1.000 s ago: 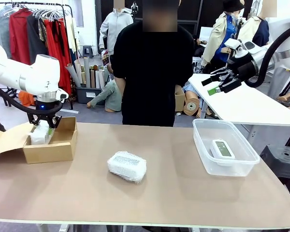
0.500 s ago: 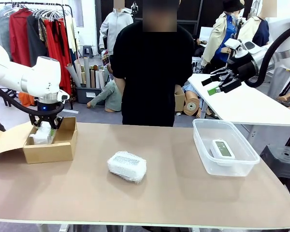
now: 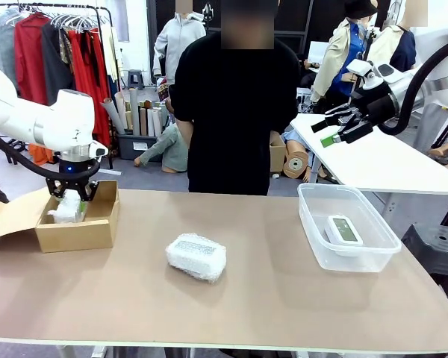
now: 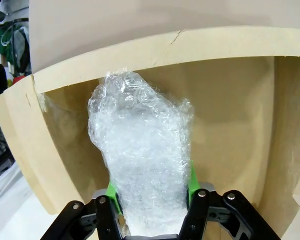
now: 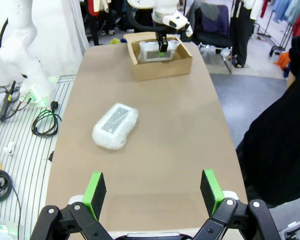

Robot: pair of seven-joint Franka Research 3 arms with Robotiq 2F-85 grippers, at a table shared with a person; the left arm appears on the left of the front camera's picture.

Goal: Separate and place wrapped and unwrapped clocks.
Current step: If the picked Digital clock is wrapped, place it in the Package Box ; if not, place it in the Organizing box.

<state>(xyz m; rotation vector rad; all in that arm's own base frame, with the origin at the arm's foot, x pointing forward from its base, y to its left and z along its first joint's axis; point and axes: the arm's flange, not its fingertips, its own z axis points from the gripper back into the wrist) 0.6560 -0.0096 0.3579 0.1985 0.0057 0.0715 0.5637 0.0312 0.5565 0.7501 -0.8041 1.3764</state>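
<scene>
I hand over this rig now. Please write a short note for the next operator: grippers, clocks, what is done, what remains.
Left gripper: closed on a wrapped clock, low inside the cardboard box, not yet released.
Right gripper: open, empty, held high at the right.
Done: bare clock lies in the clear bin.
Left to do: release this one; the second wrapped clock, in the middle of the table, probably goes in the box too.

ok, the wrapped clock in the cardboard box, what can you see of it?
The wrapped clock is a lumpy block swathed in crinkled, translucent white bubble wrap; the clock itself is hidden. It is inside the open cardboard box at the table's left end. The left gripper's green fingers clasp it on two sides.
</scene>
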